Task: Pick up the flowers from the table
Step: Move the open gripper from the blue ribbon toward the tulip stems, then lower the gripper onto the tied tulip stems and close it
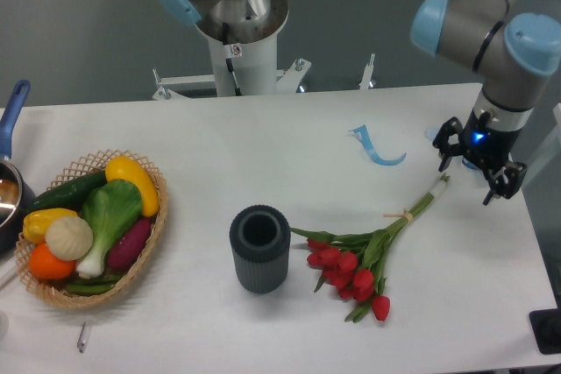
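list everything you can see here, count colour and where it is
flowers: one bunch, red heads and green stems, lying right of centre on the table
table: one, white, fills the lower two thirds of the view
vase: one, dark grey, upright just left of the flower heads
basket: one, tan wicker, left side, holding mixed vegetables
pot: one, blue handle, at the left edge, mostly cut off
ribbon: one curled strip, light blue, behind the flowers
small metal item: one, grey, front left; too small to tell
second arm base: one, white and silver, behind the table
tool: one, black, open, above the right edge near the stem ends
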`<state>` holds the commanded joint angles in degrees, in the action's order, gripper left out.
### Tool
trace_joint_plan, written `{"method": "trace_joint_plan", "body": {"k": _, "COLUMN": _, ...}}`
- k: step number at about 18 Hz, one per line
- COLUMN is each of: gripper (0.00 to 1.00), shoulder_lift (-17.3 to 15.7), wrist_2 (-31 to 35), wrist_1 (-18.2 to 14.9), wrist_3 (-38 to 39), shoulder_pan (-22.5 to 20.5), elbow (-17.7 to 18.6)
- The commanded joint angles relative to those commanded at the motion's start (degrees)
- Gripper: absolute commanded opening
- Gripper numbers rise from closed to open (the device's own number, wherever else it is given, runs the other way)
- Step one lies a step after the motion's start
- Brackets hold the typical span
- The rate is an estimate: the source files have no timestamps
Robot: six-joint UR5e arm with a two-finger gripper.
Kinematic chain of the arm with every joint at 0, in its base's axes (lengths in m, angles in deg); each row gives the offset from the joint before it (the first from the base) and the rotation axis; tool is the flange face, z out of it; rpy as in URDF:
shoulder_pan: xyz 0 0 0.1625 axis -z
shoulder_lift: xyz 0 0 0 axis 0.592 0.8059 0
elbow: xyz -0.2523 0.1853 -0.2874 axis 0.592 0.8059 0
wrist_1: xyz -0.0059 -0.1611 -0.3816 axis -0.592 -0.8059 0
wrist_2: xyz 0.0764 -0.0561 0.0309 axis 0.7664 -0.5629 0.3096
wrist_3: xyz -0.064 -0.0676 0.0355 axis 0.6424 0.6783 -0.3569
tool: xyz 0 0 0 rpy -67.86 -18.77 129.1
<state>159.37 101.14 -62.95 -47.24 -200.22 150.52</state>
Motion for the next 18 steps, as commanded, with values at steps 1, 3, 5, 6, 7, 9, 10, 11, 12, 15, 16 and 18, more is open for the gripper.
{"method": "trace_joint_plan", "body": {"k": 1, "gripper": 1.0, "shoulder_lift": 0.0, "wrist_2": -0.09, "wrist_1": 0.0, "wrist_3": 0.96, "shoulder_pan": 0.0, "elbow": 0.01}}
{"method": "trace_joint_plan", "body": {"k": 3, "gripper": 1.0, "shoulder_lift": 0.0, "wrist_2": -0.18, "wrist_1": 0.26, "wrist_3": 4.3, "shoulder_pan": 0.26, "elbow": 0.18}}
{"method": "trace_joint_plan", "body": {"k": 5, "gripper": 1.0, "shoulder_lift": 1.22, "wrist_2": 0.0, "wrist_1": 3.23, "wrist_3": 5.01, "shoulder_pan": 2.19, "elbow": 0.45}}
{"method": "trace_joint_plan", "body": {"k": 6, "gripper": 1.0, "shoulder_lift": 1.75, "wrist_2": 0.17, "wrist_1": 5.6, "wrist_3": 4.93, "shoulder_pan": 3.07, "elbow": 0.79}}
{"method": "trace_joint_plan", "body": {"k": 7, "gripper": 1.0, "shoulder_lift": 2.19, "wrist_2": 0.17, "wrist_1": 7.02, "wrist_3": 5.28, "shoulder_pan": 3.51, "elbow": 1.49}}
{"method": "trace_joint_plan", "body": {"k": 9, "gripper": 1.0, "shoulder_lift": 2.99, "wrist_2": 0.17, "wrist_1": 8.0, "wrist_3": 7.12, "shoulder_pan": 3.87, "elbow": 1.59}}
{"method": "trace_joint_plan", "body": {"k": 10, "gripper": 1.0, "shoulder_lift": 3.25, "wrist_2": 0.17, "wrist_1": 8.0, "wrist_3": 7.12, "shoulder_pan": 3.87, "elbow": 1.68}}
{"method": "trace_joint_plan", "body": {"k": 11, "gripper": 1.0, "shoulder_lift": 3.69, "wrist_2": 0.17, "wrist_1": 8.0, "wrist_3": 7.21, "shoulder_pan": 3.96, "elbow": 1.68}}
{"method": "trace_joint_plan", "body": {"k": 12, "gripper": 1.0, "shoulder_lift": 3.87, "wrist_2": 0.26, "wrist_1": 7.91, "wrist_3": 7.3, "shoulder_pan": 4.39, "elbow": 1.76}}
{"method": "trace_joint_plan", "body": {"k": 15, "gripper": 1.0, "shoulder_lift": 4.13, "wrist_2": 1.23, "wrist_1": 8.0, "wrist_3": 7.47, "shoulder_pan": 5.45, "elbow": 2.38}}
{"method": "trace_joint_plan", "body": {"k": 16, "gripper": 1.0, "shoulder_lift": 4.22, "wrist_2": 1.32, "wrist_1": 8.0, "wrist_3": 7.48, "shoulder_pan": 5.45, "elbow": 2.55}}
{"method": "trace_joint_plan", "body": {"k": 18, "gripper": 1.0, "shoulder_lift": 4.22, "wrist_2": 1.32, "wrist_1": 8.09, "wrist_3": 8.09, "shoulder_pan": 6.06, "elbow": 3.43}}
